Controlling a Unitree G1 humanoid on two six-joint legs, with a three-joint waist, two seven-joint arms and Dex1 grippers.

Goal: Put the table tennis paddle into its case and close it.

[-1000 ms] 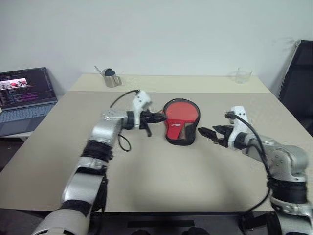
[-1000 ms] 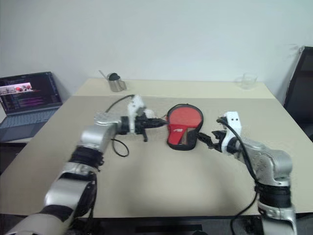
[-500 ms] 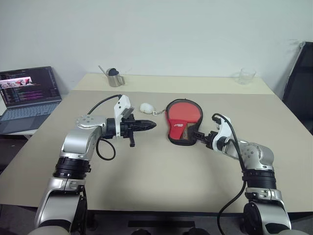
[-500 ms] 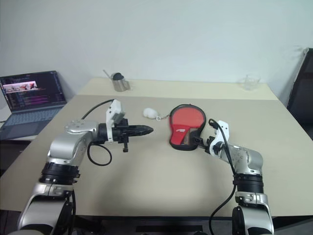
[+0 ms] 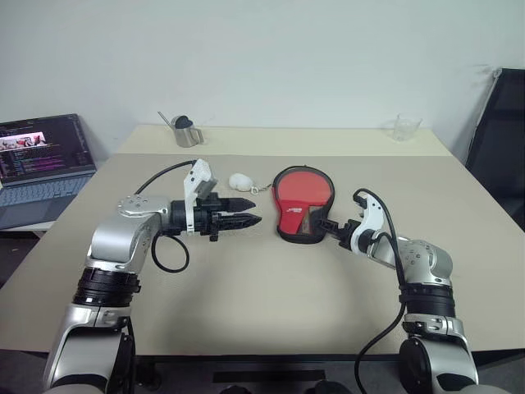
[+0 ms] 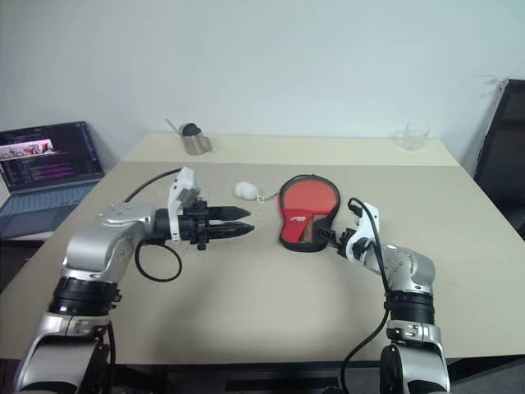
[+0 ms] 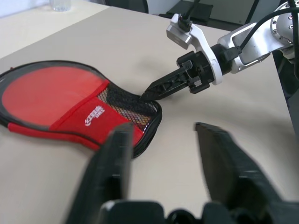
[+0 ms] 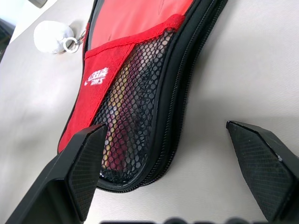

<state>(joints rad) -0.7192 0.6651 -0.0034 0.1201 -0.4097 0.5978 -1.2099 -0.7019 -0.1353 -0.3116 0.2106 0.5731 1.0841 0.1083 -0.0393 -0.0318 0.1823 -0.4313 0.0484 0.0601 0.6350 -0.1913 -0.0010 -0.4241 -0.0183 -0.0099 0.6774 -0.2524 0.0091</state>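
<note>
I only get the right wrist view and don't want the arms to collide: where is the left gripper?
Observer: The left gripper is open and points at the case from its left, apart from it.
Operator: Anything farther back on the table?
Observer: A metal cup stands near the far edge on the left, and a glass on the right.
Operator: And off the table?
Observer: An open laptop sits to the left.

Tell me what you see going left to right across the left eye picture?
Laptop → metal cup → left pincer → case → right pincer → clear glass → black chair.
</note>
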